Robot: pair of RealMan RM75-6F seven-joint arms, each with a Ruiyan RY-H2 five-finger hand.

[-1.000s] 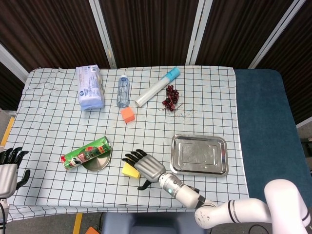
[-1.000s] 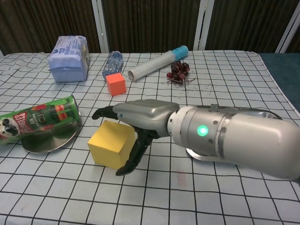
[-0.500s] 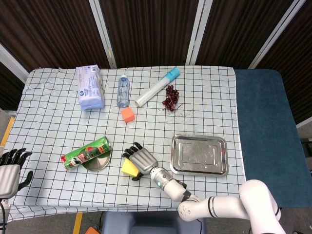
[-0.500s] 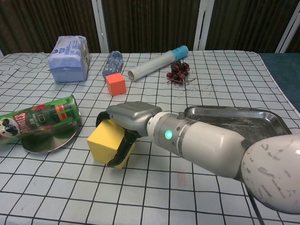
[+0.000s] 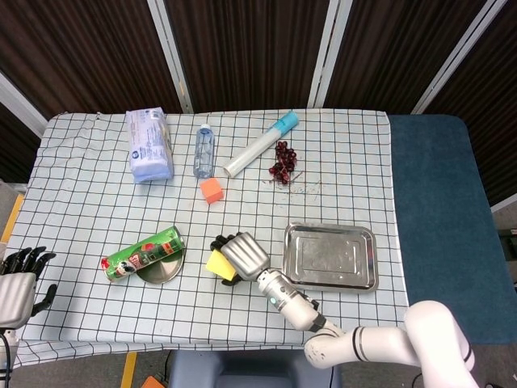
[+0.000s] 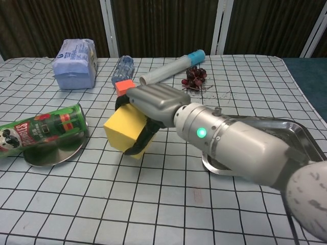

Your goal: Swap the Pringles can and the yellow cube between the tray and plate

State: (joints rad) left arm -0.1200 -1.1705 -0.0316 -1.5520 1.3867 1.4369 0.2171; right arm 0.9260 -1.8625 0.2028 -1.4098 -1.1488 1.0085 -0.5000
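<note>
My right hand (image 6: 153, 104) grips the yellow cube (image 6: 125, 130) from the side and holds it off the cloth; in the head view the right hand (image 5: 243, 255) and the cube (image 5: 217, 264) sit between plate and tray. The green Pringles can (image 5: 141, 254) lies on its side across the round metal plate (image 5: 164, 270), also seen as the can (image 6: 41, 127) on the plate (image 6: 56, 151). The steel tray (image 5: 330, 257) lies bare to the right. My left hand (image 5: 18, 283) hangs off the table's left edge, fingers spread, holding nothing.
An orange cube (image 5: 211, 191), a water bottle (image 5: 203, 150), a white tube with a blue cap (image 5: 260, 145), dark berries (image 5: 283, 162) and a blue tissue pack (image 5: 149, 144) lie at the back of the checked cloth.
My right hand closed around the yellow cube, then lifted it off the cloth and moved it slightly toward the back. The left hand stayed where it was.
</note>
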